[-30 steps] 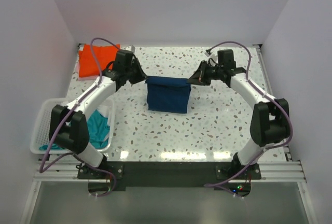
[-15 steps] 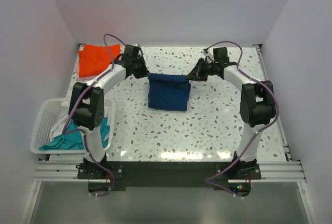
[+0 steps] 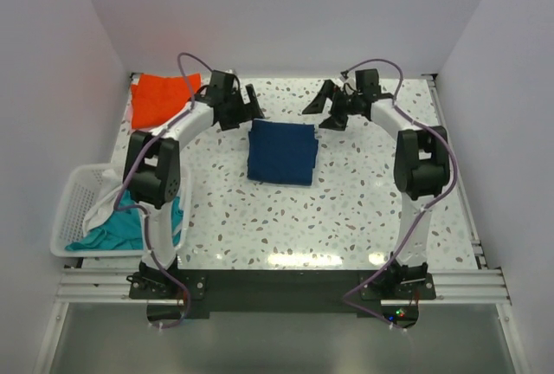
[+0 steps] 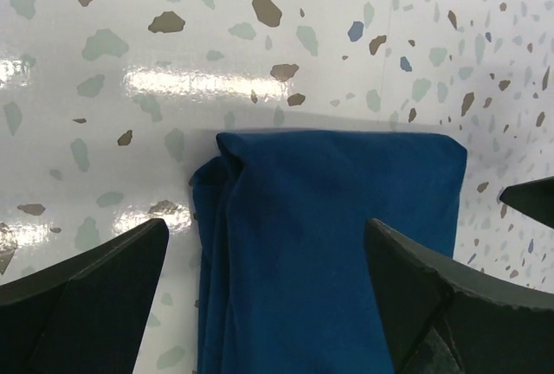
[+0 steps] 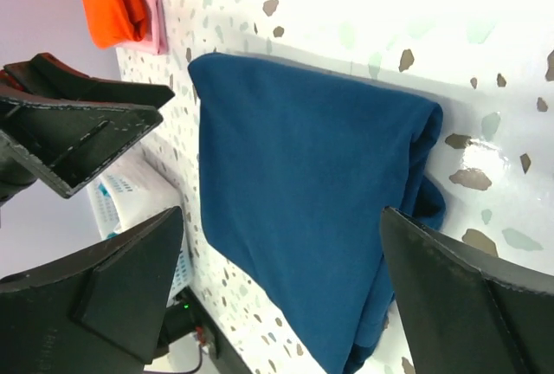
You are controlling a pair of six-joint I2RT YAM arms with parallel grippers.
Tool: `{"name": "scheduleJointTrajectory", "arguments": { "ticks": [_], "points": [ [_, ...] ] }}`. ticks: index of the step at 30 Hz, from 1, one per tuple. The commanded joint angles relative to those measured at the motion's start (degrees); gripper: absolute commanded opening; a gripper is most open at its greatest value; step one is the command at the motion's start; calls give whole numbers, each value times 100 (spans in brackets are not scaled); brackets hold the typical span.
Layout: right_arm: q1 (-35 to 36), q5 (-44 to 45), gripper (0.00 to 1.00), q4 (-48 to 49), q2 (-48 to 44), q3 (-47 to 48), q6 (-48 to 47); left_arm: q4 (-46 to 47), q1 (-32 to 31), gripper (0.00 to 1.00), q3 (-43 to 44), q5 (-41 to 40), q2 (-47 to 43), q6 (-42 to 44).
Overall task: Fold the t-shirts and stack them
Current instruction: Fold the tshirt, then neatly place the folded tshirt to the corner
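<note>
Both grippers have let go since half a second ago: they were pinching the far corners of the navy t-shirt (image 3: pixel 280 154), and now that edge lies flat on the table (image 3: pixel 363 201) and the fingers have backed off toward 12 o'clock.

I see the left gripper (image 3: pixel 247 111) spread wide and empty, just off the shirt's 11 o'clock corner. The right gripper (image 3: pixel 322 112) is equally wide and empty, just off the 1 o'clock corner. Neither touches cloth.

The navy t-shirt sits a little past the table's middle as a folded, near-square packet. I can't call a long axis from above. Its far edge is a clean fold running 9 to 3. My left wrist view shows loose layers bunched along one side edge, so that side is the untidy one.

As I read it, stacking comes next. The orange-red t-shirt (image 3: pixel 161 99) lies folded in the far left corner, at 10 o'clock from the navy one, with a pink t-shirt (image 5: pixel 156 6) edge showing under it. The left arm is clearly the nearer one, its gripper between packet and stack. The path that way is short, but the side wall crowds it. Toward 3 and 6 o'clock I see bare table.

At 8 o'clock, the basket (image 3: pixel 71 209) holds a teal t-shirt (image 3: pixel 130 231), still unfolded.
</note>
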Motion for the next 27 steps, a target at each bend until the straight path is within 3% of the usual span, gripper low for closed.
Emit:
{"name": "scheduleJointTrajectory", "arguments": {
  "ticks": [1,6,11,17,27],
  "points": [
    [-30,124,99,-206,-599,91,-232,177,54,100,178,133,-669,138],
    [76,160,99,92,-1294,-708,-179,651,-60,100,-411,458,-1074,24],
    [444,257,99,443,-1602,-1377,-145,852,-263,100,-464,721,-820,-108],
    [796,371,99,515,-1260,-1308,-171,985,-421,100,-403,863,-302,-205],
    [797,705,99,207,-460,-1026,-399,845,-395,100,-289,705,506,-160]
  ]
}}
